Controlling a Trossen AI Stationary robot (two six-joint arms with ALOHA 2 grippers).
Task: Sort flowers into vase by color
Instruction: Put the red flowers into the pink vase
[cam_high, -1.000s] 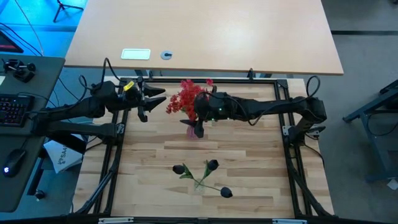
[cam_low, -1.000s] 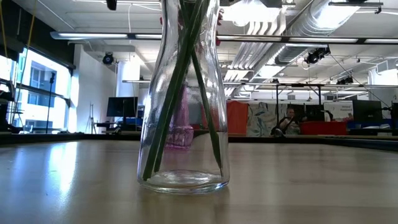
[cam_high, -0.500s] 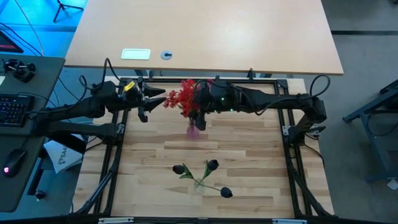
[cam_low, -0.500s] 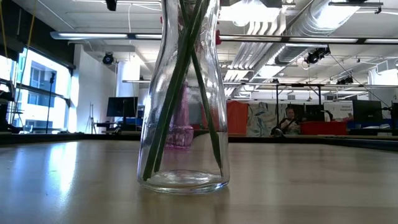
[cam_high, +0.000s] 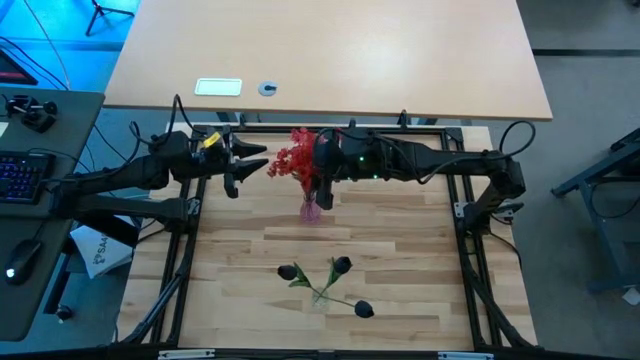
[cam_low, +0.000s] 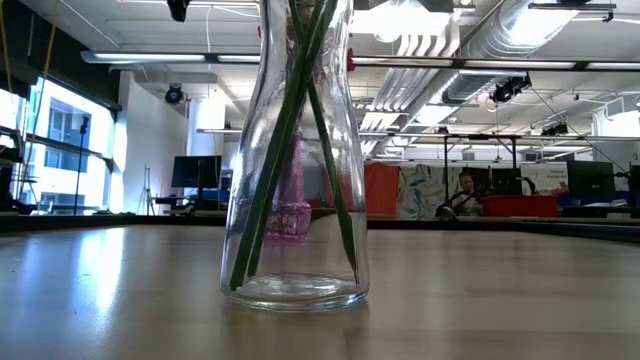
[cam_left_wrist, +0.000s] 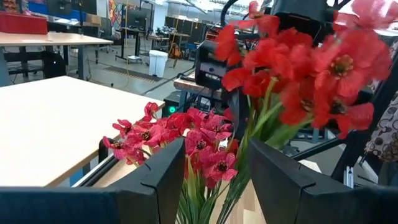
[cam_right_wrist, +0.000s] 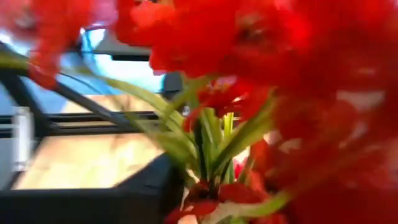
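Up close, the right gripper (cam_high: 322, 190) hung over the vase (cam_high: 311, 209) amid the red flowers (cam_high: 292, 158), jaws unreadable. At nine o'clock the left gripper (cam_high: 250, 160) gaped empty. Dark blooms (cam_high: 340, 265) stood toward six.

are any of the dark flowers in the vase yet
Yes: in the high view all three dark flowers stand in a clear vase, nearer the front edge, apart from the pink vase, which holds only red flowers.

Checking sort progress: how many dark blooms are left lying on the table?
0. The left dark near-black bloom, the middle one and the right one stand in a clear vase at the near middle of the wooden table, green stalks crossing. None looks hidden.
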